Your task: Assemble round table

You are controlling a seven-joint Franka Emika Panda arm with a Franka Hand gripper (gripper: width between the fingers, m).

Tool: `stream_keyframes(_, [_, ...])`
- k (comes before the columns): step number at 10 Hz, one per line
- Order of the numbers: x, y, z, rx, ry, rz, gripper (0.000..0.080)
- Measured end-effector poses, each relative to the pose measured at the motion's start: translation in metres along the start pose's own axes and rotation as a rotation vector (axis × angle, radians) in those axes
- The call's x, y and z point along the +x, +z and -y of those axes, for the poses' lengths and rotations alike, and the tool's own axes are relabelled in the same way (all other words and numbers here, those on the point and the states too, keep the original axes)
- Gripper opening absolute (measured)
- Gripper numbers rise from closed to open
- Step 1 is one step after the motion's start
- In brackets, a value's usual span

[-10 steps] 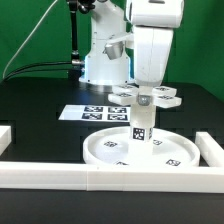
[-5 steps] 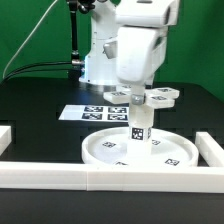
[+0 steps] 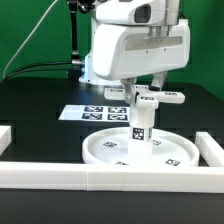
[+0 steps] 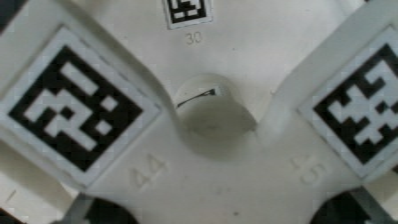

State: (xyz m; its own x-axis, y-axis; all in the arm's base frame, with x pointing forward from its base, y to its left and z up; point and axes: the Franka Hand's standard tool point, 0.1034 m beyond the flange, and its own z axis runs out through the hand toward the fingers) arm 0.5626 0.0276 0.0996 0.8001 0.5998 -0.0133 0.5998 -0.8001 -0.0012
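In the exterior view, the big white round plastic disc with a rim (image 3: 138, 150) lies flat on the black worktop (image 3: 40, 120). The short white post with a black-and-white tag (image 3: 141, 122) stands upright in the middle of the disc. The white four-armed cross piece (image 3: 150, 97) sits at the top of the post, right under the robot's tool (image 3: 146, 92). The tool is gripping the cross piece.

In the wrist view, the cross piece (image 4: 210, 120) fills the picture, with tags on its arms and the round post showing below, between two of them.

The parts look light, stiff and smooth, so they may slip. I think the cross's middle is the best place to hold.
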Motion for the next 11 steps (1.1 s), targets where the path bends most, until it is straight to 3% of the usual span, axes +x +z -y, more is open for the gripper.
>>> stream_keyframes(3, [0.0004,0.0003,0.0007,0.005,0.237,-0.002,0.0446])
stream_keyframes(8, [0.0020,0.0019,0.0061,0.049,0.884,-0.063,0.0447])
stream_keyframes(11, [0.0039,0.0020,0.0082,0.064,1.060,-0.063,0.0448])
